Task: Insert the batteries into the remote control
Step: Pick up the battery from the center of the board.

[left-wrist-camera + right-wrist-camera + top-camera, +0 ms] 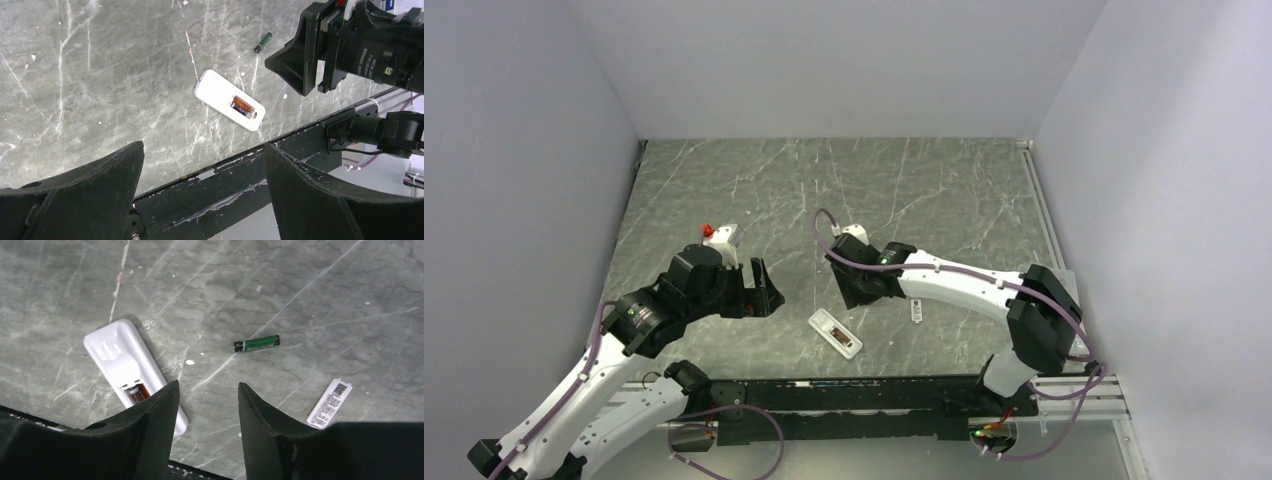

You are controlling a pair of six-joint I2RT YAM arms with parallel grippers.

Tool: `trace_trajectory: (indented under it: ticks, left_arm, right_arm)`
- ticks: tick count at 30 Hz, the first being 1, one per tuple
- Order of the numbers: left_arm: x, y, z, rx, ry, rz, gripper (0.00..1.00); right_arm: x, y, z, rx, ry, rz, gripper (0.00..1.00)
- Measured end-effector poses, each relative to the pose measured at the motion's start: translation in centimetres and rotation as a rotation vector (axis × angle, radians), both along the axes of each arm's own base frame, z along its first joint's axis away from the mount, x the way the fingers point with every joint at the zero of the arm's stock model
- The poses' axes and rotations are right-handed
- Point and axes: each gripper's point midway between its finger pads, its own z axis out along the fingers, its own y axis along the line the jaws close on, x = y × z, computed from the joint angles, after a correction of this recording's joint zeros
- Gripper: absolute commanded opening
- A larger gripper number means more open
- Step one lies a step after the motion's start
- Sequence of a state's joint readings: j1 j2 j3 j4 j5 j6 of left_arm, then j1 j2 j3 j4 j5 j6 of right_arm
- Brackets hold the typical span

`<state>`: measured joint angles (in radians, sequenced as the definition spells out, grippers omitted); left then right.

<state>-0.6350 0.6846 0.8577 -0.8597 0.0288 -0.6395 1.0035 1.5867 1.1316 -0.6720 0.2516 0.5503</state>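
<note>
Right gripper (207, 387) hangs half open, jaws empty, touching nothing. At its one o'clock, one loose green battery (256, 343) lies on the marble table (300, 280). At ten o'clock is the one white remote control (117, 352), its near end hidden behind a finger. Its orange recess (143, 389) seems to hold a second battery (133, 390), hard to make out. One labelled cover (329, 403) lies at three o'clock. Left gripper (203, 150) gapes wide, empty.
</note>
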Motion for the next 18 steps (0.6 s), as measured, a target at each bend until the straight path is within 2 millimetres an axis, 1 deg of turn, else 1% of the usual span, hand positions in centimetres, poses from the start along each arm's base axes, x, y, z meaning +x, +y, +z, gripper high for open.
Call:
trace_trajectory:
  ticks: [7,13,18]
  left_arm:
    - [0.0,0.0,-0.1,0.004,0.005,0.000,0.94]
    - [0.1,-0.1,-0.3,0.008,0.012,0.000,0.94]
    - [0.1,-0.1,-0.3,0.008,0.012,-0.001,0.94]
  right_arm:
    - [1.2,-1.1,-0.7,0.008,0.023,-0.016,0.50]
    - [2.1,-1.5,-1.0,0.020,0.034,-0.022,0.50]
    - [2.9,-1.7,-2.4,0.014,0.063,-0.023,0.50]
